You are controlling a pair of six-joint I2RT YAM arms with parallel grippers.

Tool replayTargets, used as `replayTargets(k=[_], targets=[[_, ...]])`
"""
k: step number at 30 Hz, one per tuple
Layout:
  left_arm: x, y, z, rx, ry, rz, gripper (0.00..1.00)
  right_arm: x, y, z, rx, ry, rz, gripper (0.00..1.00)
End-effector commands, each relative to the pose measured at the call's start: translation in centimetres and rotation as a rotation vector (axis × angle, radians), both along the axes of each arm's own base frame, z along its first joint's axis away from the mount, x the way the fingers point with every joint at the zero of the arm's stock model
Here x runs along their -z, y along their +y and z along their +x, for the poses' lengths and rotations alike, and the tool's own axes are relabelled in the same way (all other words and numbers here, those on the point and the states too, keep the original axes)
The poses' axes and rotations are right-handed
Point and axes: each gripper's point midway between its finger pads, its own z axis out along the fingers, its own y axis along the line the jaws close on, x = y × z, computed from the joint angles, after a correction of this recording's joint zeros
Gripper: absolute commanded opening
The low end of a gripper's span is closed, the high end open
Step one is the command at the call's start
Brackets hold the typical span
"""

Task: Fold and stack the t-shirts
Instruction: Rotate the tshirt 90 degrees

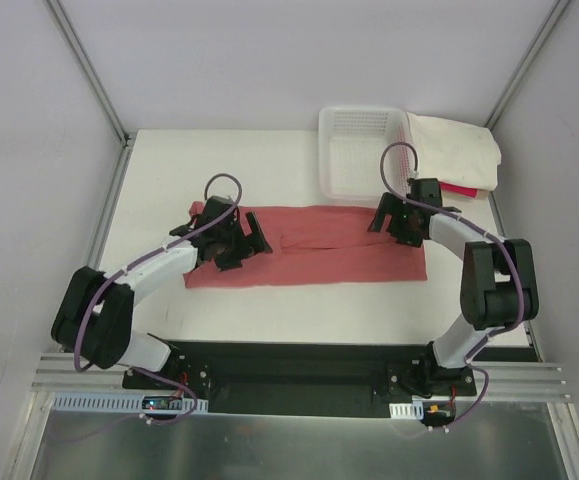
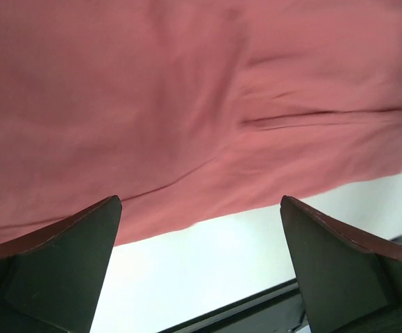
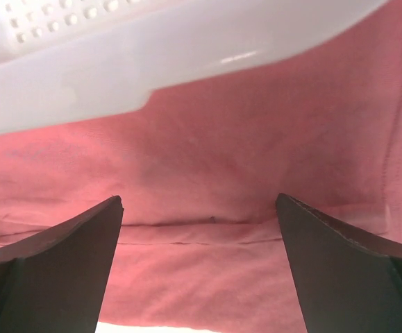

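A dusty salmon-red t-shirt lies folded into a long flat band across the middle of the table. My left gripper is open and empty above its left end; the left wrist view shows the cloth and its near edge between the spread fingers. My right gripper is open and empty above the shirt's right part, next to the basket; its wrist view shows the cloth and a seam. A cream-white t-shirt lies folded at the back right, with a bright pink-red t-shirt showing under it.
A white plastic lattice basket stands at the back, touching the far edge of the salmon shirt; its rim fills the top of the right wrist view. The white table is bounded by grey walls and a black rail at the front.
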Motion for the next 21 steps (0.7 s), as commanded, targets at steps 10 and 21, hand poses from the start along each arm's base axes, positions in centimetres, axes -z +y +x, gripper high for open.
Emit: replayTargets(k=[10,21], targets=[[9.4,3.7,2.3,-0.125,0.260,0.075,0.99,2.9,4.2,-10.2,-0.067,0.230,0.099,0.97],[12.2,5.5,14.7,-0.160,0.338,0.088,0.99,1.3,16.3,-22.7,-0.487,0.343,0.152,0.97]])
